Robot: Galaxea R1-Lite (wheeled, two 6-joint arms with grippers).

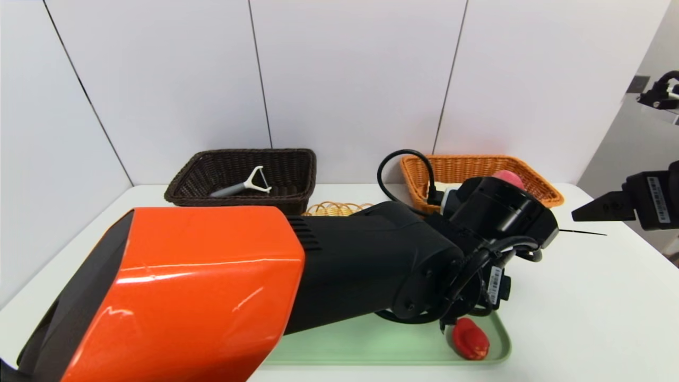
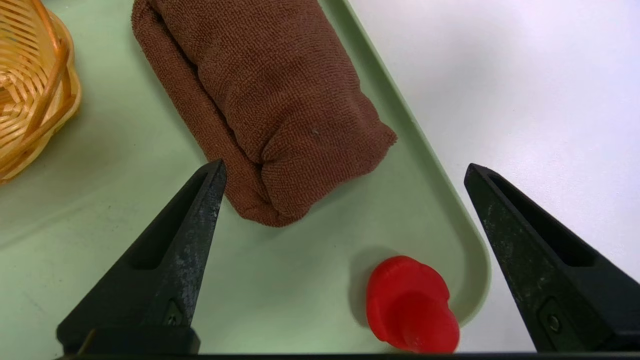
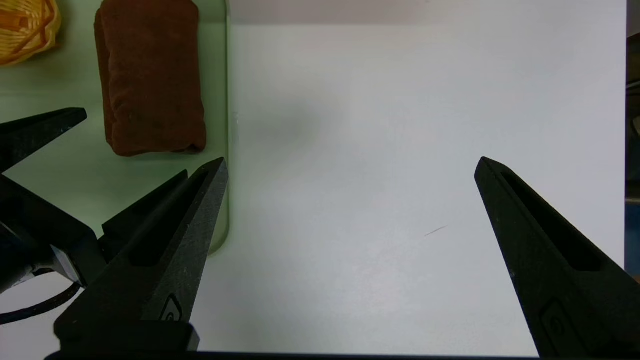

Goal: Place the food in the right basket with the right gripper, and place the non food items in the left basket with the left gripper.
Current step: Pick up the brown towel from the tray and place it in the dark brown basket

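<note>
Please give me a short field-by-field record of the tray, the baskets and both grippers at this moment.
tray: green, holds a rolled brown towel, a red item, a small wicker piece
left gripper: open, above the tray near the towel's end
right gripper: open, over bare table beside the tray
dark basket: holds a peeler
orange basket: something pink inside
</note>
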